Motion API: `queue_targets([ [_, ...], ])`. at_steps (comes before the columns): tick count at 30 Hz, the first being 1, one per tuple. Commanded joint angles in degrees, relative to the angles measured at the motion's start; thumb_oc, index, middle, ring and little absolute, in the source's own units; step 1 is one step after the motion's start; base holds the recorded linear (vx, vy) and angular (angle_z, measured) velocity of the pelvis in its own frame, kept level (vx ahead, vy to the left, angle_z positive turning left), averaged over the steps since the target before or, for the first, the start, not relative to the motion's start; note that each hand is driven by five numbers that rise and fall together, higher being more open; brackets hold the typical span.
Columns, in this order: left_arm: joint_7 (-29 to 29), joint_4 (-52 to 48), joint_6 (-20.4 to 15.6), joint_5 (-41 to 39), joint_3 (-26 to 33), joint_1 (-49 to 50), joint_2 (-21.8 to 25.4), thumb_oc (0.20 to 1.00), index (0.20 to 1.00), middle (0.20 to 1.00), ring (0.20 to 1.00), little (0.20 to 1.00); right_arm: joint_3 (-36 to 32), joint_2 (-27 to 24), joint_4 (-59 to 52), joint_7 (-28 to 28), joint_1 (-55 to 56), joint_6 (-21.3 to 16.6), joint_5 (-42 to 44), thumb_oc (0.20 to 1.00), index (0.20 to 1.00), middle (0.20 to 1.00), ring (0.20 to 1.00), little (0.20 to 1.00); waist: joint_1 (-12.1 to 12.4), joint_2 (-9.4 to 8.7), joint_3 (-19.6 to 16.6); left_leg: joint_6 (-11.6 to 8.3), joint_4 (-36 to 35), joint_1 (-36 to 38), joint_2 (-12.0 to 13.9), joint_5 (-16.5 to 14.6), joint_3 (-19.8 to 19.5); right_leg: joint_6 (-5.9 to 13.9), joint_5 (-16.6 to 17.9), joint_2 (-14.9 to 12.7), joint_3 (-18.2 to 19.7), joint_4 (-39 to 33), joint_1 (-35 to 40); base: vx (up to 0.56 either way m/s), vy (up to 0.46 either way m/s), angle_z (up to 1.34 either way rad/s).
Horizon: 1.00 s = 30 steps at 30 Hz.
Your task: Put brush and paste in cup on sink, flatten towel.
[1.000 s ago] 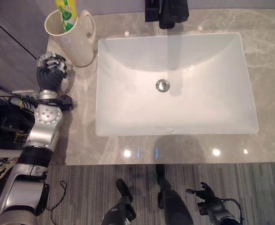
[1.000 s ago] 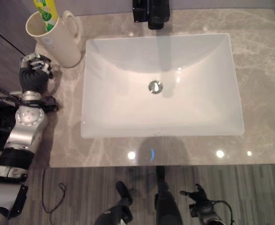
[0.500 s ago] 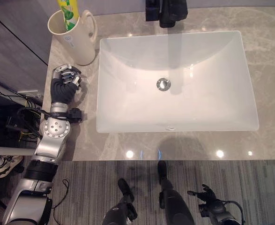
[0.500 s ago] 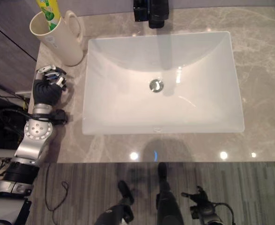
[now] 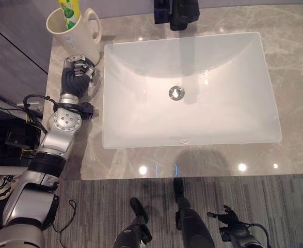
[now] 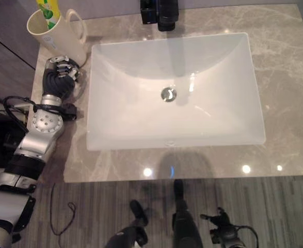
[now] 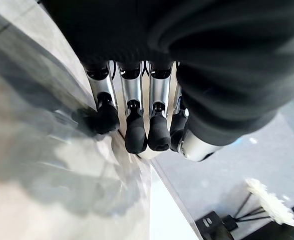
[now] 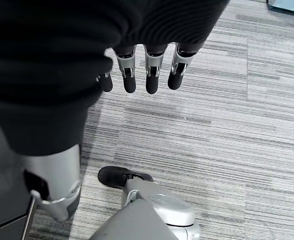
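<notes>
Left hand [image 5: 75, 77] curled and empty on the tabletop [image 5: 296, 77], right hand [image 8: 145, 67] slack over the floor; cup [image 5: 75, 36] just past left fingertips, holding paste [image 5: 68, 11], likely rigid, light, tippable, best gripped by body or handle.

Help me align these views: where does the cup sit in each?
Left eye view: cup upper left, on the counter beside the sink.
Right eye view: cup upper left, same spot.
Shared landmark: the sink's drain, near centre in both.
</notes>
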Motion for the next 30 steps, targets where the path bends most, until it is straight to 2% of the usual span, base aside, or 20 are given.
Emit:
queue_targets([
  [1,1.86,8.07,0.43,0.78,-0.64,-6.60,4.83,0.200,0.200,0.200,0.200,0.200,0.70,-0.95,-1.11,-0.66,0.43,-0.60,1.98,1.000,1.000,1.000,1.000,1.000,-1.85,0.46,0.39,-4.09,0.37,0.50,2.78,2.25,-5.73,4.59,0.23,-2.66,-2.21,0.29,1.80,0.00,0.000,0.00],
  [8,1.04,16.05,0.71,0.10,-5.52,-14.01,8.44,0.200,0.200,0.200,0.200,0.200,1.92,-1.05,-0.99,-0.60,-0.27,-1.08,3.03,1.000,1.000,1.000,1.000,1.000,-2.45,0.23,0.56,-4.20,0.37,-0.45,2.71,2.48,-5.85,4.75,0.53,-2.55,-2.03,0.29,0.92,0.00,0.000,0.00],
  [11,0.16,16.22,0.33,-1.88,-5.23,-12.93,8.84,0.200,0.200,0.200,0.200,0.200,2.10,-0.96,-0.66,-0.44,-0.33,-1.03,3.12,1.000,1.000,1.000,1.000,1.000,-2.26,0.33,0.64,-4.20,0.37,-0.61,2.61,2.42,-5.87,4.76,0.62,-2.61,-1.91,0.29,0.81,0.00,0.000,0.00],
  [14,-2.15,16.24,0.81,-2.43,-5.79,-11.50,10.05,0.200,0.200,0.200,0.200,0.200,1.80,-1.15,-0.45,-0.31,-0.28,-0.86,3.21,1.000,1.000,1.000,1.000,1.000,-2.06,0.53,0.74,-4.21,0.37,-0.50,2.57,2.47,-5.81,4.71,0.62,-2.60,-1.79,0.29,0.84,0.01,0.010,0.00],
  [15,-5.02,21.22,2.46,-1.29,-7.38,-12.42,12.21,0.200,0.200,0.200,0.200,0.200,1.75,-1.59,-0.09,0.33,-0.11,-0.46,2.57,1.000,1.000,1.000,1.000,1.000,-1.91,1.10,0.93,-4.25,0.37,-0.35,2.47,2.38,-5.52,4.76,0.63,-2.70,-1.69,0.29,0.80,0.00,0.000,0.00],
  [21,-4.13,26.70,2.43,-0.13,-8.10,-15.63,13.36,0.200,0.200,0.200,0.200,0.200,2.09,-1.51,-0.78,-0.01,-0.35,-1.08,3.11,1.000,1.000,1.000,1.000,1.000,-2.23,1.48,1.36,-4.47,0.37,-0.67,2.49,2.65,-5.36,4.75,0.78,-2.49,-1.46,0.29,0.23,0.01,0.004,-0.07],
  [25,-4.01,29.90,2.97,1.50,-9.34,-17.98,14.62,0.200,0.200,0.200,0.200,0.200,2.60,-1.71,-2.87,-0.14,0.03,-1.72,3.11,1.000,1.000,1.000,1.000,1.000,-2.71,1.28,1.56,-4.68,0.37,-0.99,2.69,2.76,-4.82,4.76,1.04,-2.31,-1.10,0.29,-0.29,0.00,0.000,0.00],
  [26,-3.37,31.78,3.26,4.01,-11.13,-20.72,15.54,0.200,0.200,0.200,0.200,0.200,2.76,-2.11,-4.46,-0.16,0.56,-2.05,3.01,1.000,1.000,1.000,1.000,1.000,-3.14,1.11,1.62,-4.80,0.37,-1.26,2.83,2.86,-4.56,4.82,1.24,-2.25,-0.87,0.29,-0.74,0.00,0.000,0.00],
  [28,-2.85,33.24,3.19,3.12,-11.43,-22.52,15.13,0.200,0.200,0.200,0.200,0.200,2.39,-2.44,-4.90,-0.38,0.95,-2.49,3.82,1.000,1.000,1.000,1.000,1.000,-3.59,0.89,1.72,-4.94,0.37,-1.71,2.90,3.03,-4.42,4.89,1.50,-2.19,-0.80,0.29,-1.21,0.04,0.004,-0.01],
  [29,-2.90,33.02,2.90,3.03,-12.08,-23.19,15.07,0.200,0.200,0.200,0.200,0.200,2.18,-2.54,-5.00,-0.61,1.29,-2.68,4.09,1.000,1.000,1.000,1.000,1.000,-3.71,1.23,1.47,-5.45,0.37,-1.35,3.00,1.58,-5.08,5.54,0.30,-1.97,-0.38,0.29,-0.88,0.00,-0.014,-0.05],
  [30,-2.88,33.08,2.88,3.02,-12.14,-23.32,15.08,0.200,0.200,0.200,0.200,0.200,2.16,-2.53,-5.07,-0.61,1.27,-2.70,4.08,1.000,1.000,1.000,1.000,1.000,-3.85,0.87,1.74,-4.99,0.37,-1.96,2.91,3.03,-4.42,4.92,1.55,-2.09,-0.73,0.29,-1.50,0.00,-0.013,-0.04],
])
